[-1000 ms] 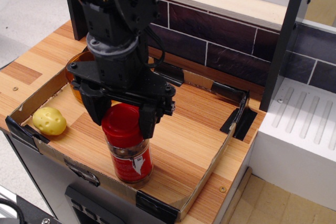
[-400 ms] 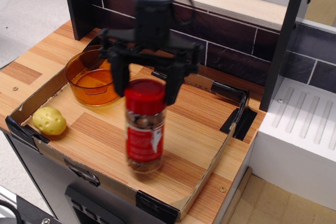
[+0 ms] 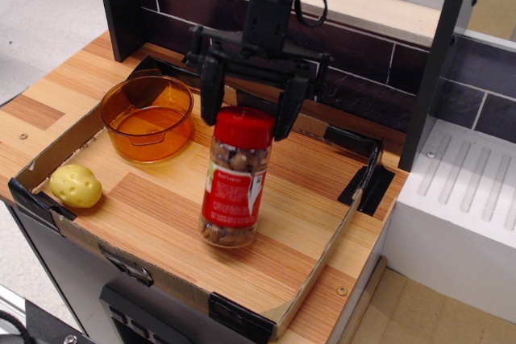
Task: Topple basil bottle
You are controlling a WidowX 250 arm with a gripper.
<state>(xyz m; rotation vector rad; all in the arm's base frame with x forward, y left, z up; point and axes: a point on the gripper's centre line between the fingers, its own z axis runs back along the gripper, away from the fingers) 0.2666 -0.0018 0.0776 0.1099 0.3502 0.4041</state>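
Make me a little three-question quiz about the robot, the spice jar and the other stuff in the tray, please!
1. True or false: the basil bottle is lying on its side.
2. What colour is its cap: A green, B red, C blue?
3. Which thing sits nearest the tray's front-left corner?

Key
1. False. It stands on its base, tilted slightly, with the gripper holding its cap.
2. B, red.
3. The yellow potato-like lump; the orange bowl sits farther back.

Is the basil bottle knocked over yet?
No, the basil bottle stands upright on its base, red cap on top; the gripper holds the cap.
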